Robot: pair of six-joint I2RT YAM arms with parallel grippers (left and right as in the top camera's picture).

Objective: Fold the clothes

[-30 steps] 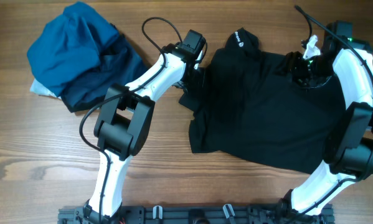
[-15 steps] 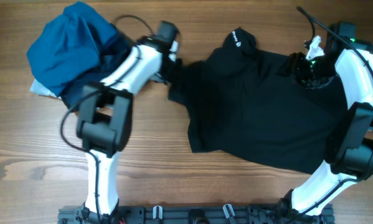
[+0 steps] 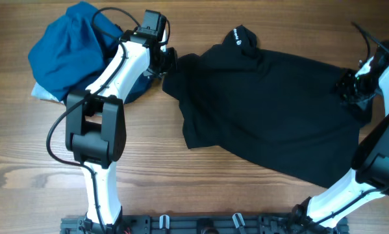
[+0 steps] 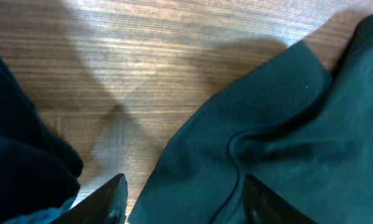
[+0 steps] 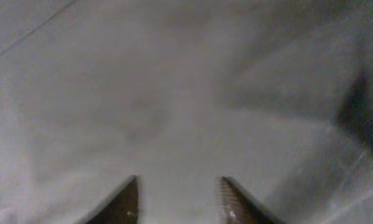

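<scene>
The black shirt (image 3: 272, 110) lies spread, with some wrinkles, over the middle and right of the worktop (image 3: 246, 208). Its collar end, with the small white logo (image 3: 238, 38), lies close to the far edge, and its right side runs out near the right edge. The left claw (image 3: 167, 62) sits at the shirt's leftmost tip, near the far edge, in the gap between the shirt and the blue bundle (image 3: 71, 45) heaped in the far left corner. In the left wrist view its two fingers (image 4: 114, 199) stand spread wide. A flap of the dark fabric lies beneath and between them and runs off toward the right, with bare wood beyond and a bit of the dark blue cloth at the left. The cloth is not clamped. The right claw (image 3: 345, 88) is still coming down above the right part of the shirt, near the right edge of the worktop. In the right wrist view its fingers (image 5: 129, 198) show a moderate gap and blurred fabric fills everything around them. That claw is not yet pinching the cloth.
</scene>
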